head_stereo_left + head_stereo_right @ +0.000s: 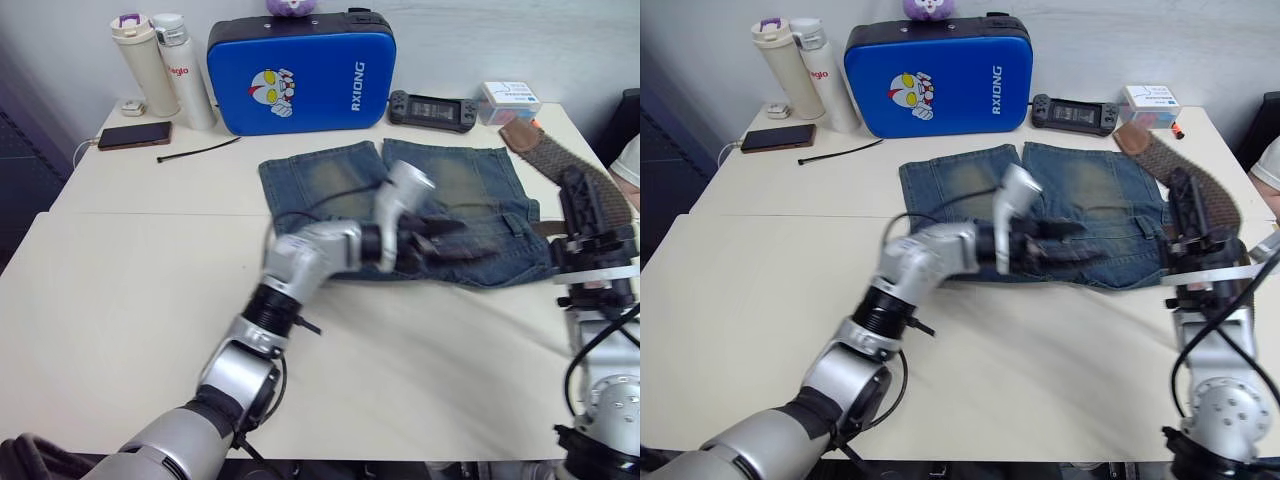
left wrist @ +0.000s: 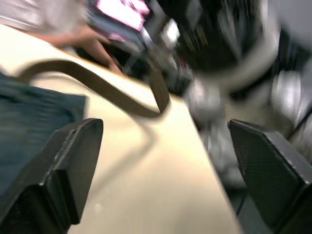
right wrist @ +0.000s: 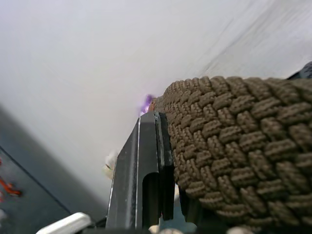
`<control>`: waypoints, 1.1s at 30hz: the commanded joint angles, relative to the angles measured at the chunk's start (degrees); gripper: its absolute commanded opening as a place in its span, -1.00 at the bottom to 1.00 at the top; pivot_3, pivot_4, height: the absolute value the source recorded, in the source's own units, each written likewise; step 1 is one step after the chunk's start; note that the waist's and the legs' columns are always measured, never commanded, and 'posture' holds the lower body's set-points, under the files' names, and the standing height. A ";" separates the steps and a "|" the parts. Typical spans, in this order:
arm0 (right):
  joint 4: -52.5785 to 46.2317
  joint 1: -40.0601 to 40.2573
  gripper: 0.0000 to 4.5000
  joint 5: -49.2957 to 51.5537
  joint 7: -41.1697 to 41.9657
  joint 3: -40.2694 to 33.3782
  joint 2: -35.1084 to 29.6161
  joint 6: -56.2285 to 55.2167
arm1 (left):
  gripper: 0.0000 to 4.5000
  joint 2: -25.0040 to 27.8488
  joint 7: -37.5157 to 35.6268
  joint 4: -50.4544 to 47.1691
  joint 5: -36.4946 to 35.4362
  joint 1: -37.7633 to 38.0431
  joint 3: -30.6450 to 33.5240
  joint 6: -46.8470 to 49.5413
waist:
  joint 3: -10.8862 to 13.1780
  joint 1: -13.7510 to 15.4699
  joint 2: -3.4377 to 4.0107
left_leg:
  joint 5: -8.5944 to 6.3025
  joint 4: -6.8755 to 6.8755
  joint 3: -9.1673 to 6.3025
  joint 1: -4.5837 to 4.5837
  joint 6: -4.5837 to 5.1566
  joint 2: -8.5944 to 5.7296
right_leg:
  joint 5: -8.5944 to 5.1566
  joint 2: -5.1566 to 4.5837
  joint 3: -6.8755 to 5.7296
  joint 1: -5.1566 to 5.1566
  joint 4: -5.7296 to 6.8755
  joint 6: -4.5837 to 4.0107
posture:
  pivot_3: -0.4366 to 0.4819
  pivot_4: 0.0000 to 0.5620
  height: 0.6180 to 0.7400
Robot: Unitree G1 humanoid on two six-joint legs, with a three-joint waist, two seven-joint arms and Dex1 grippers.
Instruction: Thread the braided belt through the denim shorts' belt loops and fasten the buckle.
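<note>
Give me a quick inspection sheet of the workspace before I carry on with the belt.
Surface: cream table, two tops butted together.
Job's things: denim shorts flat, waistband toward the robot; braided belt arcs off their right side.
Clutter: blue case, two bottles, phone, game console, small box, black cable tie.
Grippers: left hand open over the waistband; right hand shut on the belt.
Cables: white lead by the phone.
Surroundings: plain wall; a person's arm at the right edge.
</note>
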 commanded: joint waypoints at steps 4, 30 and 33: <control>-4.91 15.45 -1.00 10.30 2.42 -21.10 -15.24 9.79 | 0.98 -2.81 4.61 16.85 16.74 -6.20 -4.92 -25.92 | 0.03 0.10 -0.04 | -0.06 0.02 0.27 0.00 0.14 0.21 | 0.00 -0.26 -0.03 -0.01 -0.31 0.03 | -0.05 -0.47 -0.24; -4.25 27.63 -1.00 -1.78 9.46 -35.33 -28.87 23.76 | -0.84 -2.80 17.68 46.17 42.90 -12.65 -6.73 -50.49 | 0.29 1.49 -0.49 | -0.40 0.17 0.66 -0.12 0.57 0.33 | 0.32 -0.29 0.18 -0.03 -0.82 0.63 | -0.05 -0.47 -0.24; -3.30 26.16 -1.00 -1.37 10.47 -33.47 -29.88 24.96 | -0.84 2.60 12.12 43.36 42.79 -9.99 -6.36 -54.36 | 0.28 1.20 -0.47 | -0.41 0.15 0.69 -0.10 0.47 0.39 | 0.32 -0.22 0.15 -0.06 -0.81 0.63 | -0.05 -0.47 -0.24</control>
